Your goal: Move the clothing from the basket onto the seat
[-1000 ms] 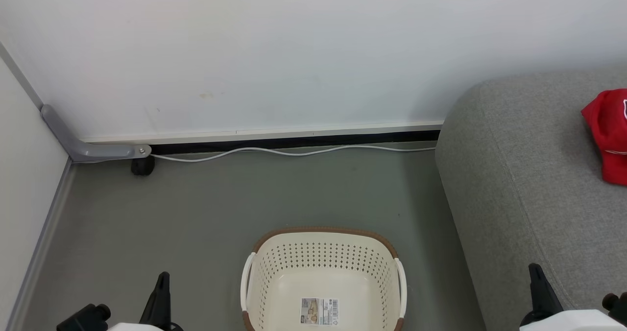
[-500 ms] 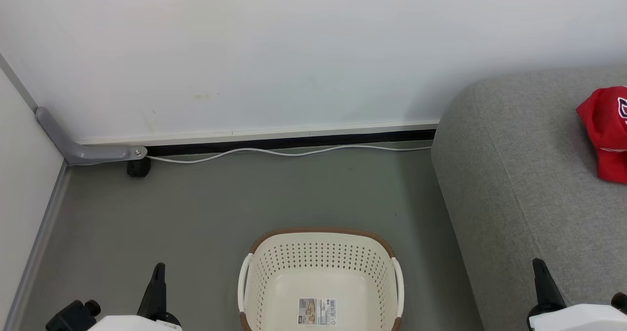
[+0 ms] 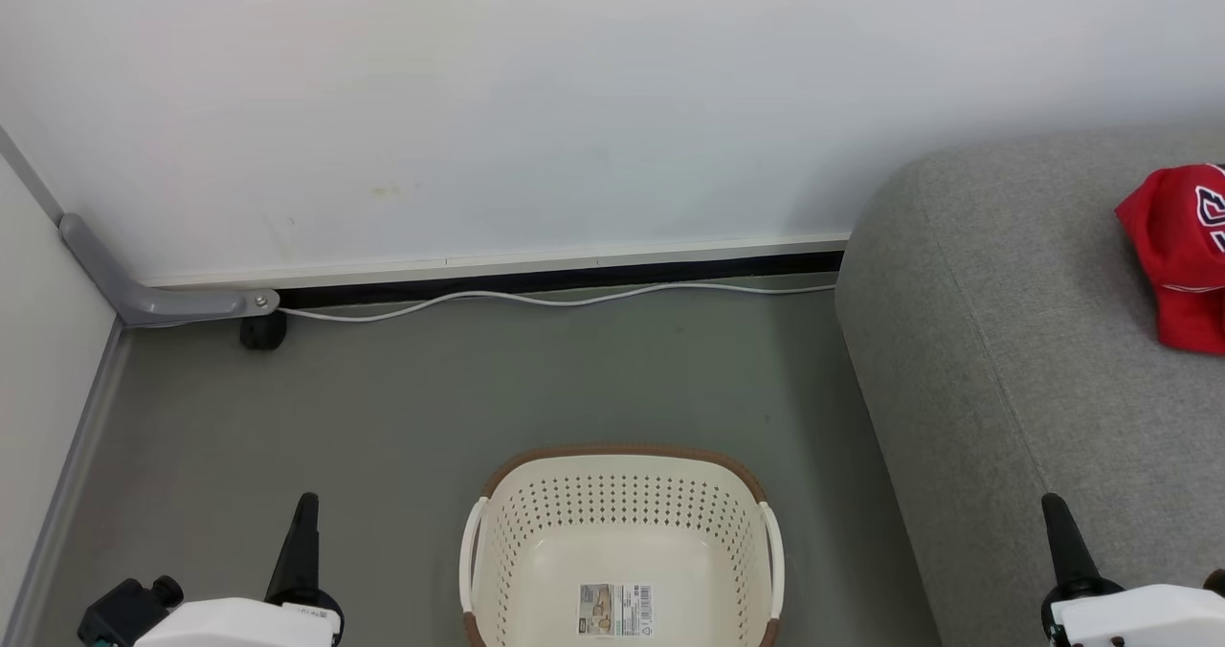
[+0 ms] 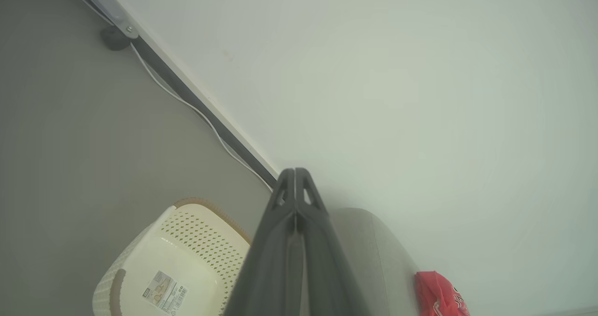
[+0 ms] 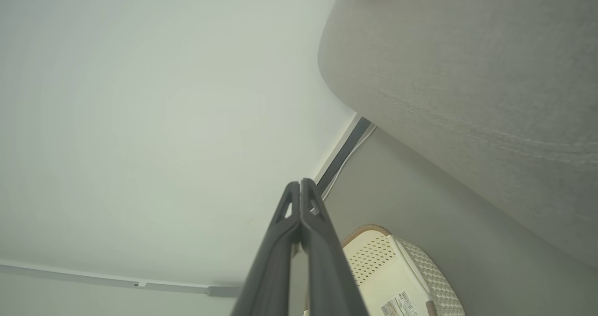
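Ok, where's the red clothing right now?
In the head view the red garment lies on the grey sofa at the far right edge, near the wall, well to the right of the laundry basket on the floor.

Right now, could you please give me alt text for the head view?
An empty cream basket stands on the grey floor before a white wall; red clothing lies on the grey seat at right. The left gripper and right gripper, both shut, point up from the lower corners.
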